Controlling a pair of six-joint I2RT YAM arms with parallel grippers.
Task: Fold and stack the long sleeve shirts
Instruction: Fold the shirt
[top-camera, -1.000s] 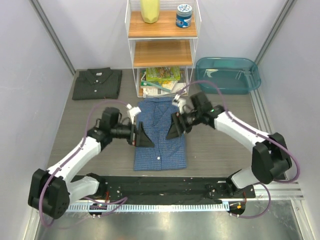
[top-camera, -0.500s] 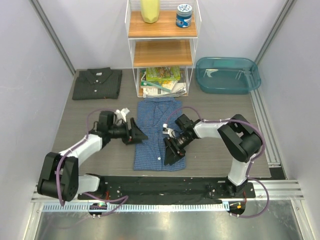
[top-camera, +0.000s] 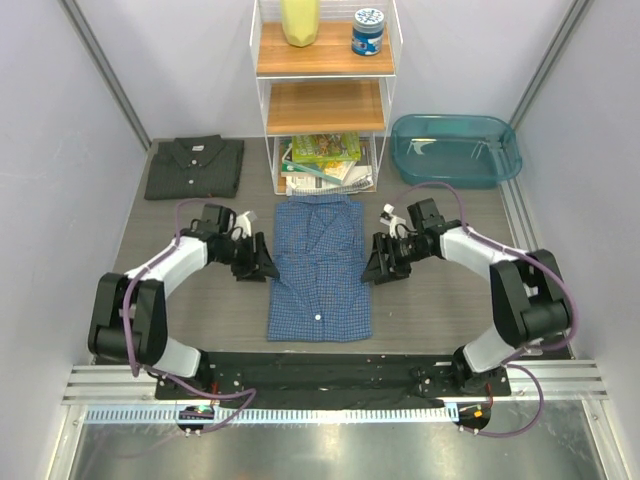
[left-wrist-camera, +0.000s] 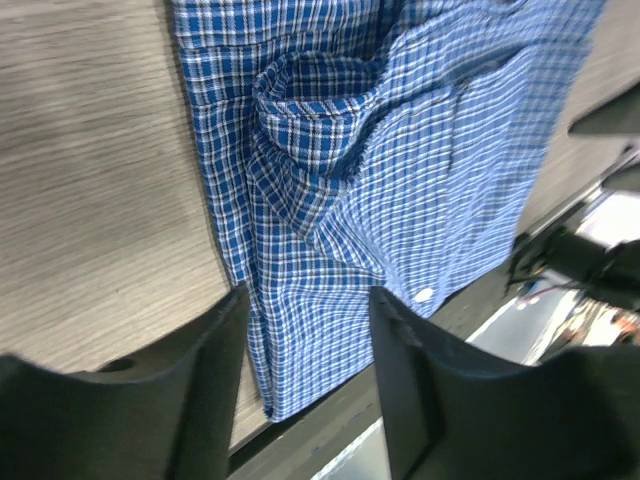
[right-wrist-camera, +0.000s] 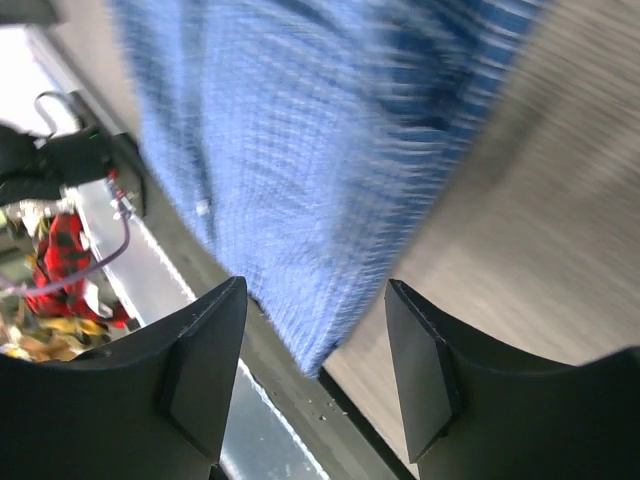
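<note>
Table (top-camera: 430, 300): blue shirt (top-camera: 320, 270) between parted left pincer (top-camera: 264, 263), parted right pincer (top-camera: 375, 265); shelf (top-camera: 322, 105), tub (top-camera: 452, 180) beyond.

Cloth on matt wood-grain tabletop (top-camera: 440, 300)
Blue fine-checked cloth shirt (top-camera: 320, 270); plain charcoal cloth shirt (top-camera: 194, 167) at ten o'clock; glossy teal plastic tub (top-camera: 455, 150) at two o'clock.

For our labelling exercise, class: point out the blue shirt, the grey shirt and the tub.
Blue shirt (top-camera: 320, 272): top view, its front middle.
Grey shirt (top-camera: 194, 168): top view, its chest.
Tub (top-camera: 450, 183): top view, its near rim.
</note>
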